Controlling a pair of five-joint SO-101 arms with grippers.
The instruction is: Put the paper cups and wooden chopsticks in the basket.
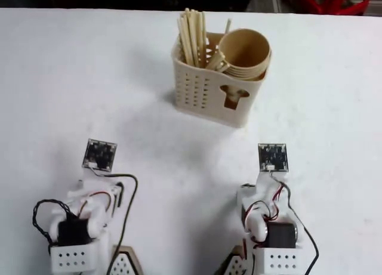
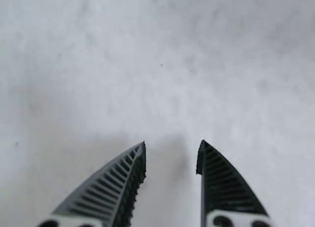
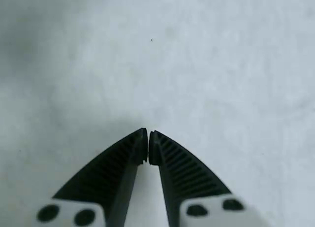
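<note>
We note the basket far centre on the table, already holding the chopsticks in its left half, bundled, long axis near upright, ends up, and the nested cups in its right half, mouths up. We judge the task done, hence both arms parked at the near edge: left gripper jaws apart and empty, right gripper pinched closed on nothing.

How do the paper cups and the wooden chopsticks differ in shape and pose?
The paper cups are wide and round; the wooden chopsticks are thin and straight. The cups sit nested in a stack, while the chopsticks stand as a loose bundle. Both are tan and rest inside the basket.
</note>
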